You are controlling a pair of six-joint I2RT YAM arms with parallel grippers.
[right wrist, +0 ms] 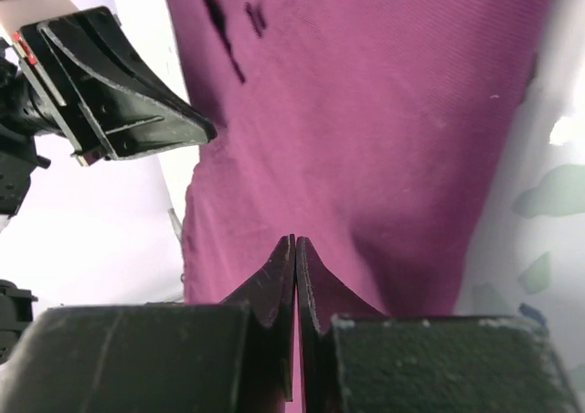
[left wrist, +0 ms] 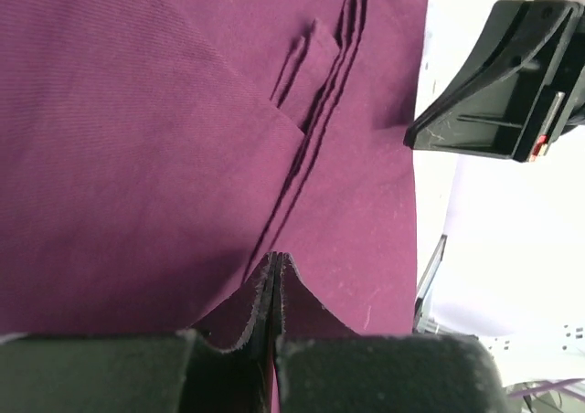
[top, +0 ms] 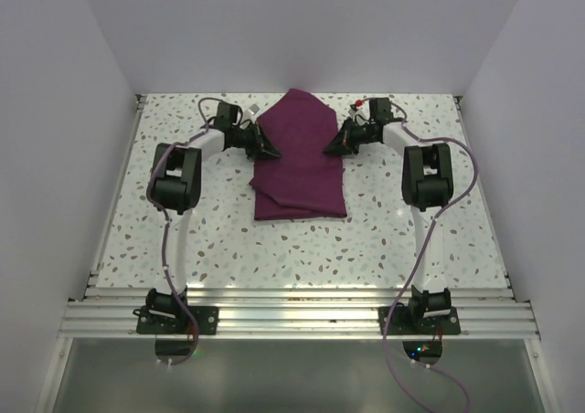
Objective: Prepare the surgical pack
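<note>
The surgical pack's dark purple cloth lies folded into a long bundle at the middle of the table, with a pointed far end. Layered fold edges show on the cloth in the left wrist view. My left gripper sits at the bundle's left edge, shut, its tips low over the fabric. At the bundle's right edge my right gripper mirrors it, also shut over the cloth. No fold shows pinched between either pair of fingertips. Anything inside the bundle is hidden.
The speckled white tabletop is walled in by white panels on the left, back and right. An aluminium rail with both arm bases runs along the near edge. Each wrist view shows the other gripper across the cloth.
</note>
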